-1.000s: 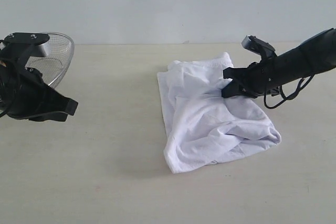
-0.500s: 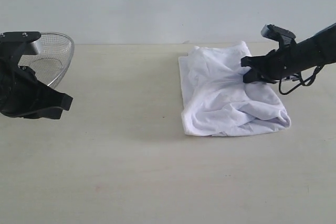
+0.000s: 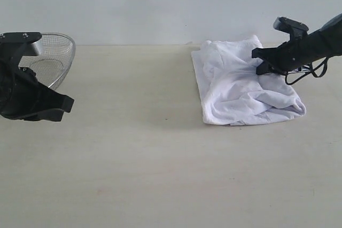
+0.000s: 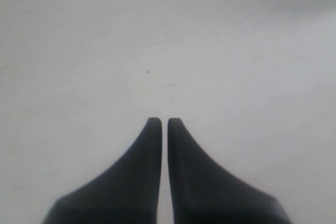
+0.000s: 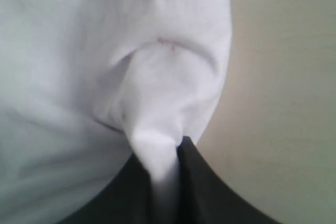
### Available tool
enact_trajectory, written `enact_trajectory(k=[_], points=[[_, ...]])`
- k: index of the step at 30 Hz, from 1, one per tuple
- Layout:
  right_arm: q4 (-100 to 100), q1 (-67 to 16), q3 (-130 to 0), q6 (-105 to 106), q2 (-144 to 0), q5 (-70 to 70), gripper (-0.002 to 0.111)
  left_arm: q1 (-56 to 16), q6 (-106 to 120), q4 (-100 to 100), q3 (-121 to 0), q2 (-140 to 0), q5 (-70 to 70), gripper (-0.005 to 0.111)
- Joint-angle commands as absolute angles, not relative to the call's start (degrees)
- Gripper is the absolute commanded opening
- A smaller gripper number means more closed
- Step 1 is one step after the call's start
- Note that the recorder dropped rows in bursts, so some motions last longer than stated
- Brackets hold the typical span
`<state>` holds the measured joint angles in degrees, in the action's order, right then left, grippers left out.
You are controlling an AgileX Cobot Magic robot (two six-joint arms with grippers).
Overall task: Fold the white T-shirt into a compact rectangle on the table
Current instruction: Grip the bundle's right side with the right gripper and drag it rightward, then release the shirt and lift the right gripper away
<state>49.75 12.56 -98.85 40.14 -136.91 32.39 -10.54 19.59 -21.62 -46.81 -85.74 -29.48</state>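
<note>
The white T-shirt [image 3: 243, 92] lies in a rumpled, loosely doubled heap on the pale counter [image 3: 160, 174], close to the far right corner. Its far edge reaches almost to the counter's back edge. The side of the shirt facing the middle of the counter runs in a fairly straight line, while its near right end bulges in thick rolled folds. Creases run across the cloth toward the point where it is held.

The right tool [image 3: 259, 65] reaches in from the right edge of the counter and pinches the shirt on its far right part. In the right wrist view, a narrow peak of white fabric is drawn in between the two dark fingers [image 5: 197, 182], and the cloth puckers around the grip. Bare counter shows beside the shirt in that view.

The left tool [image 3: 67, 108] hangs over the left edge of the counter, well apart from the shirt. Its two fingers [image 4: 142, 166] are pressed together with only a thin slit between them and nothing in it, and plain counter lies beneath. Behind it, at the far left corner, stands a silver wire-mesh basket [image 3: 53, 57], partly hidden by the left arm.
</note>
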Motion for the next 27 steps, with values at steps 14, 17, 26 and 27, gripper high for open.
enact_trajectory(k=[14, 17, 26, 27], points=[[46.97, 13.13, -99.08, 42.96, -134.74, 33.06, 0.050, -10.38, 18.80, -22.01, -46.56, -85.37, -29.39, 0.004], [44.08, 13.13, -99.08, 42.60, -132.16, 33.05, 0.069, -10.38, 18.80, -22.01, -46.56, -85.37, -28.89, 0.004], [32.84, 13.13, -99.08, 39.56, -121.26, 37.98, 0.070, -10.38, 19.12, -21.66, -46.56, -85.37, -27.14, 0.004], [31.50, 13.13, -99.08, 38.05, -119.78, 38.51, 0.068, -10.38, 19.38, -21.54, -46.56, -85.37, -26.39, 0.004]])
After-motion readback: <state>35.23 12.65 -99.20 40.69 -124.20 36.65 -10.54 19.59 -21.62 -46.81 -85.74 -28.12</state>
